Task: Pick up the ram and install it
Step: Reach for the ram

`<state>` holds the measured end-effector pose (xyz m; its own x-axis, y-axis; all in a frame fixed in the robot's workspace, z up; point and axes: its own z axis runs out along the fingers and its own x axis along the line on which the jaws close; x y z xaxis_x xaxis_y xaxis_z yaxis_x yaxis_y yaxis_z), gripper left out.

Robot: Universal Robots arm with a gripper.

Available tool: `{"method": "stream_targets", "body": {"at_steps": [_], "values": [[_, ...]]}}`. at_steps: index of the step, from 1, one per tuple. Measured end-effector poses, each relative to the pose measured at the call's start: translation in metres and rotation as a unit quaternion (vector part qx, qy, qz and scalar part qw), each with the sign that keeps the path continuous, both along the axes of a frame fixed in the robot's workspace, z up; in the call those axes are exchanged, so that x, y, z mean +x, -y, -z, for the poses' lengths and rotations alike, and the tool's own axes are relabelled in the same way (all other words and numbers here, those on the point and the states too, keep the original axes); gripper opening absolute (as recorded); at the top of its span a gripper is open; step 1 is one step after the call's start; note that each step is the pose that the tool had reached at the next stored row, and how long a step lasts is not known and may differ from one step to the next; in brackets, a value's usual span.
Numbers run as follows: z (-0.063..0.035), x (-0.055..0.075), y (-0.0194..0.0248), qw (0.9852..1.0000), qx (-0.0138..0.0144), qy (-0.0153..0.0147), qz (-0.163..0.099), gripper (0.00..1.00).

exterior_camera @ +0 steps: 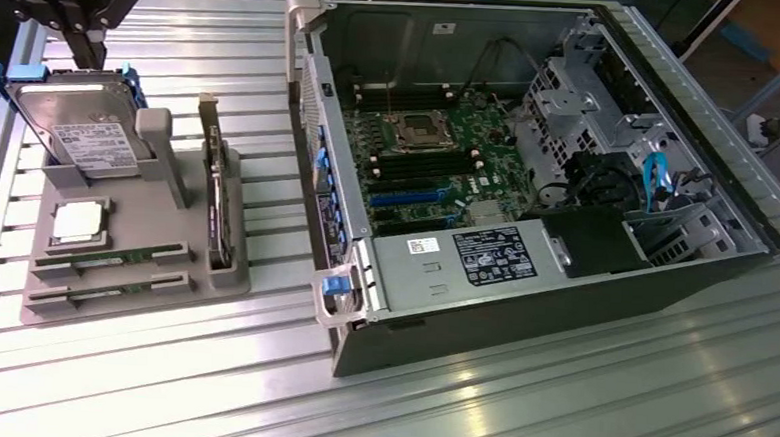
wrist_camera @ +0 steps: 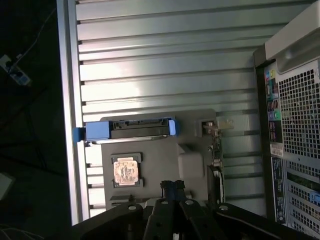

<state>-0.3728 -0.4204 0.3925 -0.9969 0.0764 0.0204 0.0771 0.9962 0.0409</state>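
Closed pincer [exterior_camera: 90, 55] hangs clear above holder [exterior_camera: 161, 141], ram [exterior_camera: 110, 260] by near edge.

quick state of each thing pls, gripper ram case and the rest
gripper: shut, empty, above holder
ram: in holder slot, not picked up
second ram: same
hard drive: upright in holder
processor: flat on holder
expansion card: on edge in holder
computer case: on its side, open

The tool [wrist_camera: 172, 190] is matte black: flat, angular linkage arms tapering toward slim ends, with small round silver pins at the joints.
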Motion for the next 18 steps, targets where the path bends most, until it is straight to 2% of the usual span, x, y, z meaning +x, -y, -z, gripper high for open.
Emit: {"method": "stream_targets", "body": {"at_steps": [7, 18], "values": [[0.0, 0.0, 0.0114, 1.0, 0.0, -0.0007, 0.0, 0.11], [-0.0001, -0.001, 0.0259, 1.0, 0.0, -0.0017, 0.0, 0.11]]}}
